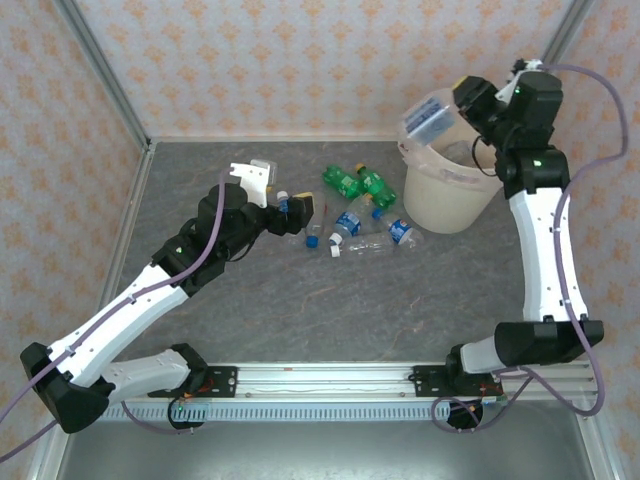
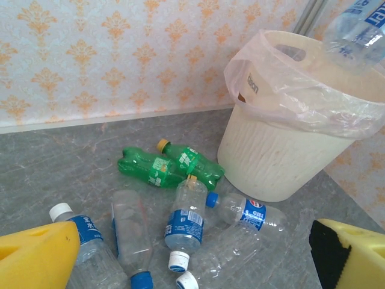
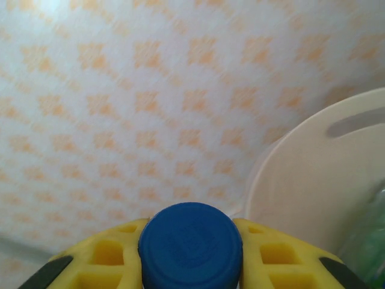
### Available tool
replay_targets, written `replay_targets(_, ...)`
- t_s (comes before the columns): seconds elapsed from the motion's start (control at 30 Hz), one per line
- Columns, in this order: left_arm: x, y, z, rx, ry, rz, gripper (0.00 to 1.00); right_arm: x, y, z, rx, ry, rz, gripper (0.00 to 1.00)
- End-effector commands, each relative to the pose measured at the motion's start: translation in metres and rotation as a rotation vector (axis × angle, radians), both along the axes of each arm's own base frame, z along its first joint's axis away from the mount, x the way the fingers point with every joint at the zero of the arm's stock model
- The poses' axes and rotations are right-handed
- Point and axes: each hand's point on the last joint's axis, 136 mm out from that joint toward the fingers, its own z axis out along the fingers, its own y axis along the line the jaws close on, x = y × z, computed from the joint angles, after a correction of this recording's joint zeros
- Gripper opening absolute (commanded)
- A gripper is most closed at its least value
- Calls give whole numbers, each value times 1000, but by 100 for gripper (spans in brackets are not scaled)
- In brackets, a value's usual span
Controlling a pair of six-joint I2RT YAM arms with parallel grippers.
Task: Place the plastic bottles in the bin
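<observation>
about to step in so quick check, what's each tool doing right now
Left tool: open, holding nothing, near the loose bottles.
Right tool: shut on a blue-capped bottle, up by the rim of the bin.

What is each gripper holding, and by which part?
Right gripper holds a clear blue-labelled bottle by its blue-capped neck end, above the bin. Left gripper is open, holding nothing.

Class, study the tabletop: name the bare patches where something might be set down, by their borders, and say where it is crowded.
Widest bare patch: table between the bottles and the base rail. Another: the far-left corner, between the back wall and the left arm. Crowded: from the left gripper to the bin.
</observation>
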Motion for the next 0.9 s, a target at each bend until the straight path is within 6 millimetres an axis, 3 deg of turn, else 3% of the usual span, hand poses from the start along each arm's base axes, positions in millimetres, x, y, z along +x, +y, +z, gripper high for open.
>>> replay_targets(0.0, -3, 3, 5, -18, -6, 14, 99, -13, -39, 5, -72, -9, -196, 27)
replay_targets(0.13, -4, 2, 4, -23, -1, 11, 99, -21, -64, 7, -124, -7, -321, 27)
replay_targets(0.3, -5, 2, 4, -27, 3, 10, 99, -21, -81, 0, -187, 28, -407, 27)
replay_targets(0.7, -4, 1, 1, -24, 12, 9, 99, -3, -89, -27, -256, 102, -424, 27)
replay_targets(0.8, -3, 1, 0, -19, 16, 10, 99, 3, -87, -34, -265, 128, -407, 32)
replay_targets(0.87, -2, 1, -3, -12, 22, 16, 99, 8, -84, -40, -273, 145, -386, 52)
